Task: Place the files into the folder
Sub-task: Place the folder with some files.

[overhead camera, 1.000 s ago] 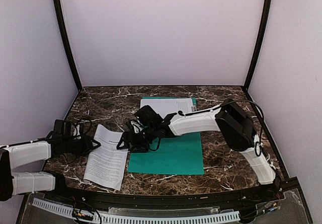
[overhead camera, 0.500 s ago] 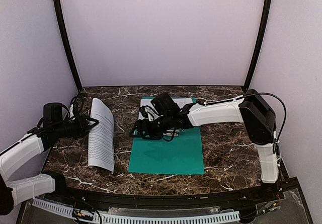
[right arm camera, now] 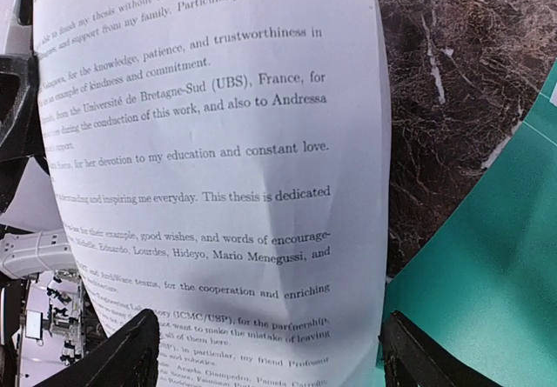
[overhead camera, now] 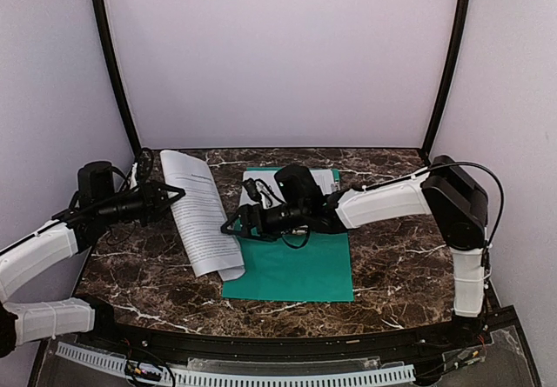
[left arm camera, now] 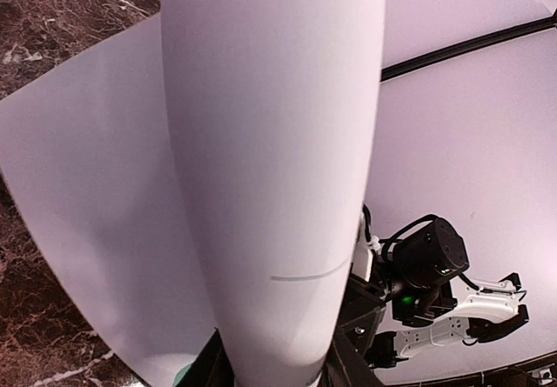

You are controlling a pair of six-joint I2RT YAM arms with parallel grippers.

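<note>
**Desk:** What's the setting?

**Photographer:** A dark brown marble tabletop [overhead camera: 383, 256] veined in white, boxed in by pale lilac walls [overhead camera: 278, 56] with black posts in the far corners.

**Desk:** Where are the papers?

**Photographer:** The green folder [overhead camera: 296, 270] lies flat at the middle of the tabletop, reaching toward the near edge, with its long axis running near to far. A second sheet [overhead camera: 324, 178] rests across its far end. The lifted sheet [overhead camera: 202, 217] hangs curved in the air to the left of the folder.

**Desk:** Who holds it?

**Photographer:** The left gripper [overhead camera: 167, 197] is clamped on its left edge. The right gripper [overhead camera: 231, 226] faces the printed side with its jaws spread wide, gripping nothing. Its fingers [right arm camera: 130, 361] frame the page from below.

**Desk:** What changed?

**Photographer:** A second ago that sheet lay flat near the near-left edge. Half a second ago it stood on edge, well clear of the folder. Now it has swung right, and the right gripper has pulled back toward the folder's far end.

**Desk:** Which way does the sheet run?

**Photographer:** On a diagonal, from far-left to near-right. Its near corner is over the folder's near-left corner; I cannot tell whether they touch.
</note>
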